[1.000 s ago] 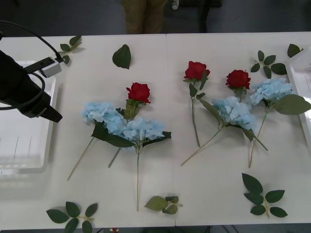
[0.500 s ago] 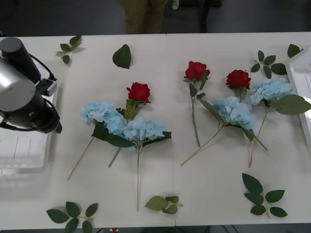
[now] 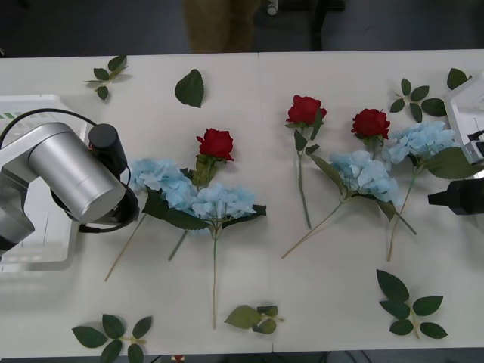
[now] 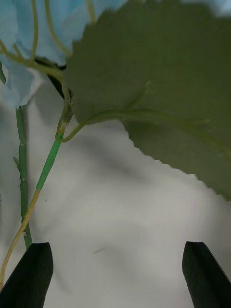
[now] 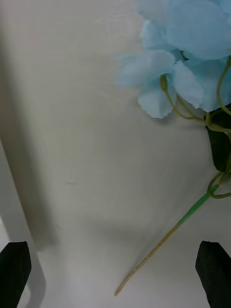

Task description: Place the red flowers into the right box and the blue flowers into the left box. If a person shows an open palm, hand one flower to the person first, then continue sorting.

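Note:
Three red flowers lie on the white table: one [image 3: 216, 144] at centre left, two [image 3: 305, 110] [image 3: 370, 122] at centre right. Several blue flowers lie among them, the leftmost [image 3: 159, 175] beside my left arm [image 3: 76, 181]. My left gripper [image 5: 115, 274] is open just above the table, near that blue flower [image 5: 192, 43] and its stem [image 5: 168, 236]. My right gripper [image 3: 442, 200] is open low beside the rightmost blue flower [image 3: 423, 140], facing its big leaf [image 4: 163, 86] and stem [image 4: 45, 168]. The left box [image 3: 38, 253] sits at the left edge, the right box [image 3: 469, 106] at the right edge.
Loose green leaf sprigs lie about the table, along the near edge [image 3: 113, 333] [image 3: 408, 306] and at the far side [image 3: 190, 88] [image 3: 416, 102]. A person's legs [image 3: 223, 23] stand behind the table's far edge. The left box's rim [image 5: 19, 231] is close beside my left gripper.
My left arm has swung from over the left box to the right and down, toward the leftmost blue flower. My right gripper has come into the front view at the right edge.

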Motion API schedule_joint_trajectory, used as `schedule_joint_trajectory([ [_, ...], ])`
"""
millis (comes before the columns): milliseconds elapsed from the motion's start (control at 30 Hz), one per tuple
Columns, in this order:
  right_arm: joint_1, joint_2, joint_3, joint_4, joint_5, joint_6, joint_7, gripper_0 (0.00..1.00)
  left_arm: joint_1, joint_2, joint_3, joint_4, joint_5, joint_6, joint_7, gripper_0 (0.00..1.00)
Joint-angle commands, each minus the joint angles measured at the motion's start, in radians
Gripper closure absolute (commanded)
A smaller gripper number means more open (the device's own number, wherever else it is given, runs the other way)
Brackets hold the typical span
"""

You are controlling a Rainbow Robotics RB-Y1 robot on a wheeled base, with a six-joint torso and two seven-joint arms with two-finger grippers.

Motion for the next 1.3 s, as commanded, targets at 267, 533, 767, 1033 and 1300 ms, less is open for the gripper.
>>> schedule_joint_trajectory([
  [267, -0.025, 0.006, 0.166, -0.032, -0.044, -0.174, -0.161, 0.22, 0.046, -0.061, -0.102, 0.128, -0.11, -0.241, -0.003, 0.0],
  [533, -0.051, 0.013, 0.21, -0.031, -0.017, -0.235, -0.235, 0.22, 0.05, -0.058, -0.139, 0.171, -0.125, -0.302, 0.0, 0.0],
  [767, -0.076, 0.046, 0.21, -0.032, -0.023, -0.283, -0.264, 0.22, 0.049, -0.056, -0.14, 0.171, -0.131, -0.302, -0.006, 0.64],
  [1033, -0.079, 0.051, 0.21, -0.026, -0.04, -0.343, -0.296, 0.93, 0.049, -0.056, -0.14, 0.171, -0.14, -0.316, -0.012, 0.9],
  [1300, -0.08, 0.051, 0.207, -0.022, -0.049, -0.375, -0.304, 1.0, 0.05, -0.058, -0.139, 0.171, -0.144, -0.319, -0.001, 1.0],
])
